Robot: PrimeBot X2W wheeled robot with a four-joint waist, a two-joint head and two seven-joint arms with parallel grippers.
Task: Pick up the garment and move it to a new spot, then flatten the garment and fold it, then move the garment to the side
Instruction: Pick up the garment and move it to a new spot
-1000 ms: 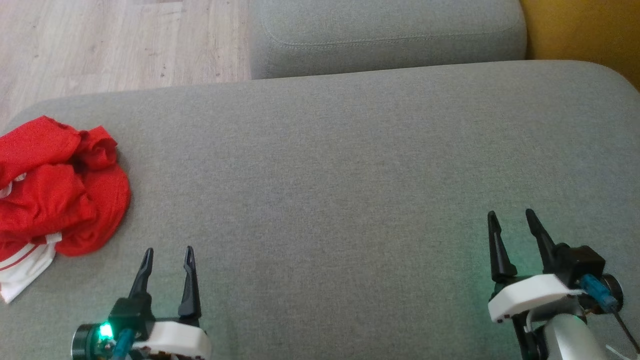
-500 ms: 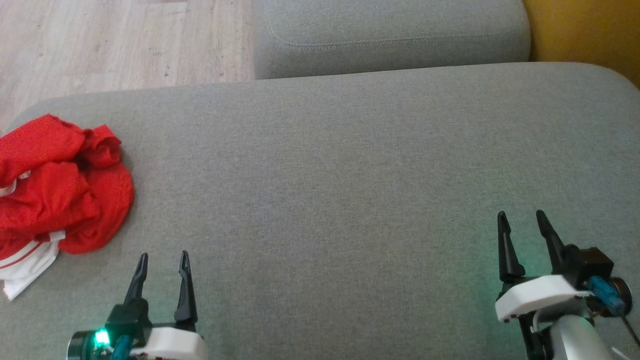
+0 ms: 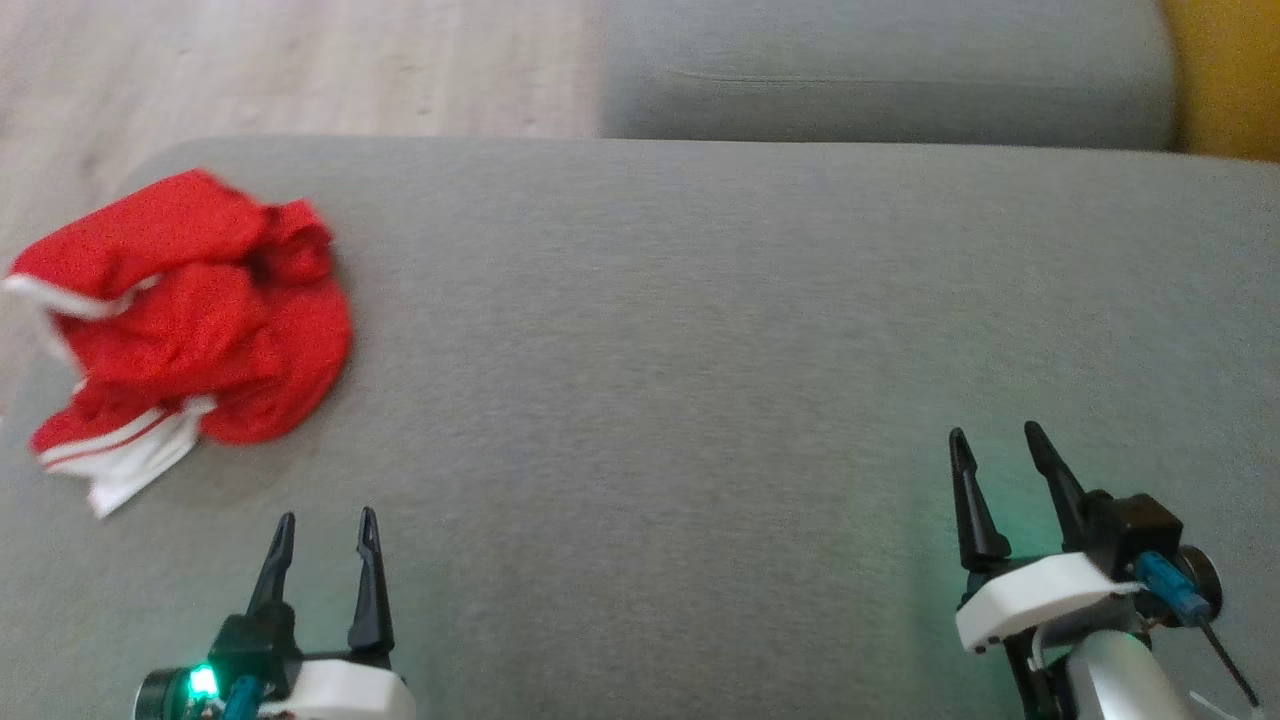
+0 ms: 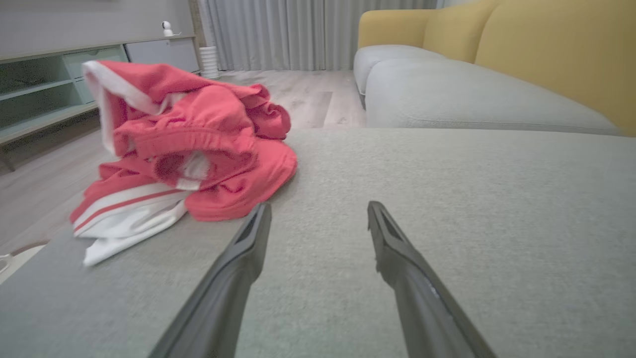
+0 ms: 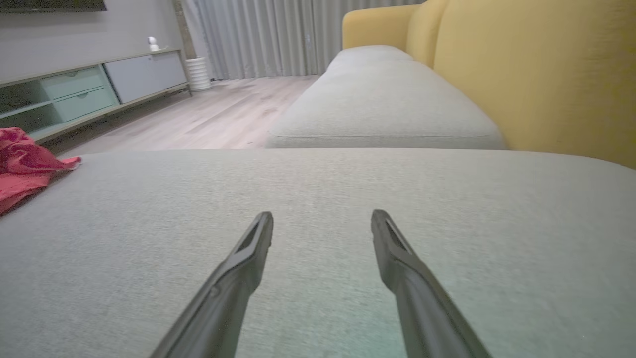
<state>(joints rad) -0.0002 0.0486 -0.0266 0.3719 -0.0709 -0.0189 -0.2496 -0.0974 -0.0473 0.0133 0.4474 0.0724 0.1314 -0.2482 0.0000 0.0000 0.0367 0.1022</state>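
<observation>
The head view is smeared, so the crumpled red garment (image 3: 190, 310) has soft edges and its own folds hide what kind it is, the right wrist view's left edge cuts it off, and a pale object (image 4: 12, 258) at the left wrist view's lower left corner is cut off past telling.
</observation>
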